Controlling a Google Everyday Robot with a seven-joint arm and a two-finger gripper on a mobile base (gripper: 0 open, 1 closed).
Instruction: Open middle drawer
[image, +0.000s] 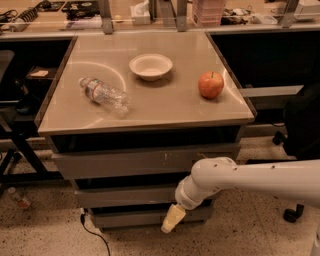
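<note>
The middle drawer (125, 196) is a plain grey front, closed, between a taller scratched front (145, 162) above and a narrower front (130, 218) below. My gripper (169, 225), with a pale yellow tip, hangs from the white arm (235, 180) that comes in from the right. It sits in front of the lowest front, just below the right part of the middle drawer's front. It holds nothing that I can see.
On the cabinet's tan top (165, 100) lie a plastic bottle (104, 94) on its side, a white bowl (150, 66) and a red apple (210, 84). A black cable (92, 231) trails on the floor at lower left. A chair base (292, 212) stands at right.
</note>
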